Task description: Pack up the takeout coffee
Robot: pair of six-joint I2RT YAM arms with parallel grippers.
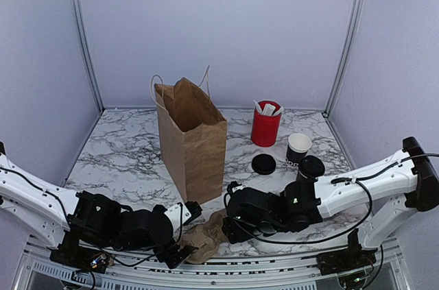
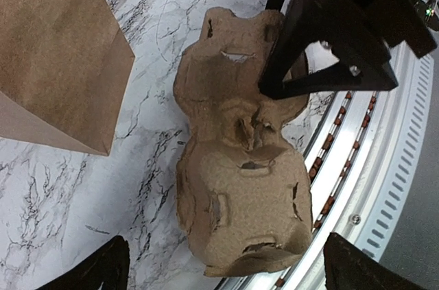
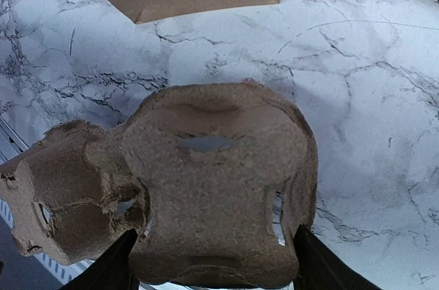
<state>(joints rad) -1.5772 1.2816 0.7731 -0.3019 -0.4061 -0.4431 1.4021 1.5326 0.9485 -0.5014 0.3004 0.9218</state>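
Observation:
The takeout coffee [image 1: 310,166], a small black cup under a black lid, stands at the right beside my right forearm, and neither gripper touches it. A brown pulp cup carrier [image 1: 206,235] lies upside down at the table's near edge. My right gripper [image 1: 230,216] is shut on one of its cup pockets [image 3: 212,187], with a finger [image 3: 113,266] pressed against each flank. My left gripper [image 2: 226,269] stands wide open around the carrier's other end [image 2: 240,187], and its fingers [image 2: 96,269] are apart from the carrier.
An open brown paper bag [image 1: 192,139] stands upright mid-table, just behind the carrier. A loose black lid [image 1: 263,164], a lidless black cup with a white rim [image 1: 298,147] and a red tub of sachets [image 1: 265,125] stand at the back right. The metal table rail [image 2: 384,132] runs beside the carrier.

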